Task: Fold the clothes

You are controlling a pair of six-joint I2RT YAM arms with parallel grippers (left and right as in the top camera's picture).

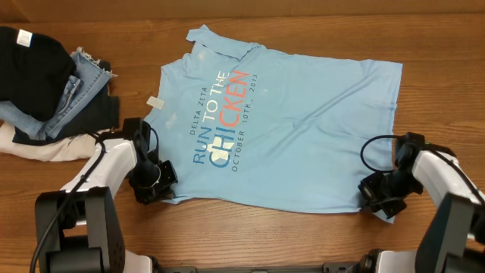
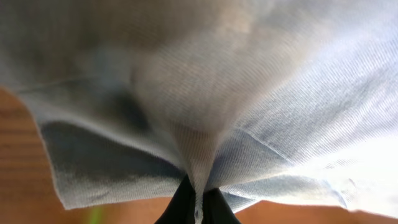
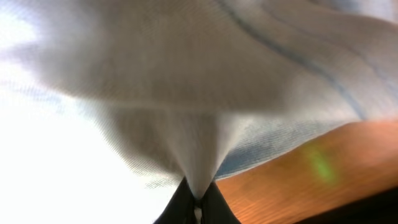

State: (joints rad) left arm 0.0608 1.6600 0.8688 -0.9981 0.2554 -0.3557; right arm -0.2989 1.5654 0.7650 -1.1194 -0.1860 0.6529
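The light sky-blue T-shirt (image 1: 303, 129) lies spread on the wooden table, lettering side up, collar to the left. My left gripper (image 1: 163, 186) is shut on the shirt's near left edge; in the left wrist view the blue fabric (image 2: 205, 93) is pinched between the black fingers (image 2: 198, 208). My right gripper (image 1: 377, 199) is shut on the shirt's near right corner; in the right wrist view the cloth (image 3: 186, 93) bunches into the fingers (image 3: 198, 205).
A pile of other clothes (image 1: 45, 83), black, denim and cream, lies at the left edge of the table. Bare wood (image 1: 265, 235) shows along the near edge and in the right wrist view (image 3: 323, 168).
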